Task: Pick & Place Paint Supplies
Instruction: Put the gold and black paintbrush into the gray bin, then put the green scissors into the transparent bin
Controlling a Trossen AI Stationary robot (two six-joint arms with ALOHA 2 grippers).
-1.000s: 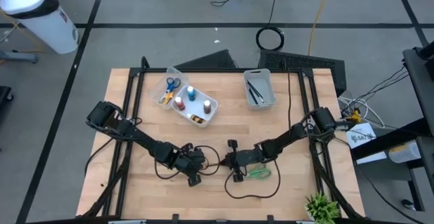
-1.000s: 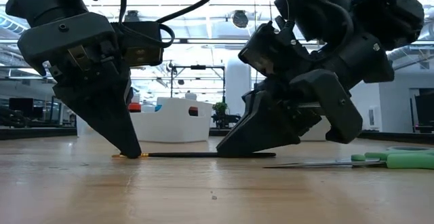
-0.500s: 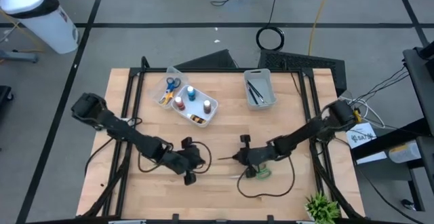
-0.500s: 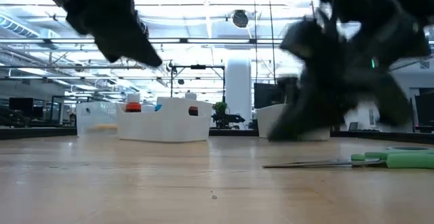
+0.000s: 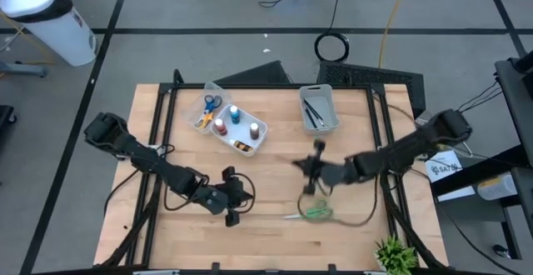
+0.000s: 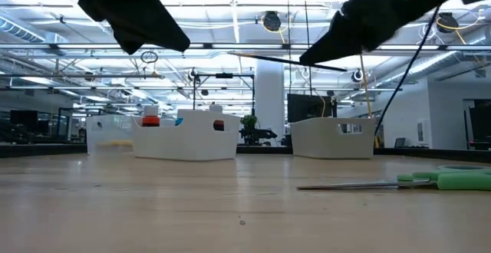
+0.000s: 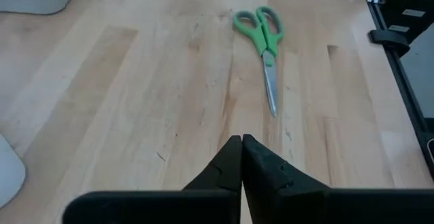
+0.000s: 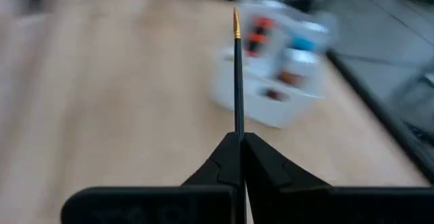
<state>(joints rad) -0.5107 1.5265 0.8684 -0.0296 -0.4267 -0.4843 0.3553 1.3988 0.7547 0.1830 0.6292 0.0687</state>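
The right claw (image 8: 241, 137) hangs above the middle of the table (image 5: 275, 233), pinching a thin dark brush (image 8: 238, 81) at one end. The brush sticks straight out past the fingertips, its gold tip pointing toward the white bin (image 5: 243, 133) of paint bottles. In the low view the brush (image 6: 291, 60) is well clear of the wood, nearly level.

The left claw (image 7: 241, 142) is pressed together and holds nothing. It is raised over the front left part of the table, pointing toward the green scissors (image 7: 264, 37). The scissors (image 5: 314, 213) lie flat on the wood near the front edge, blades closed, just in front of the right arm and apart from both claws.

Toward the back stand three bins. A clear bin (image 5: 202, 100) holds scissors with yellow and blue handles (image 5: 208, 108). The white bin touching it holds bottles: one blue, one red and one red-brown (image 5: 220, 127). A separate grey-white bin (image 5: 330, 108) further right holds more dark brushes (image 5: 313, 110).

Open wood lies between the raised brush and the bins. Cables trail from both arms across the table near the scissors. A small green plant (image 5: 393, 254) stands at the front right corner.
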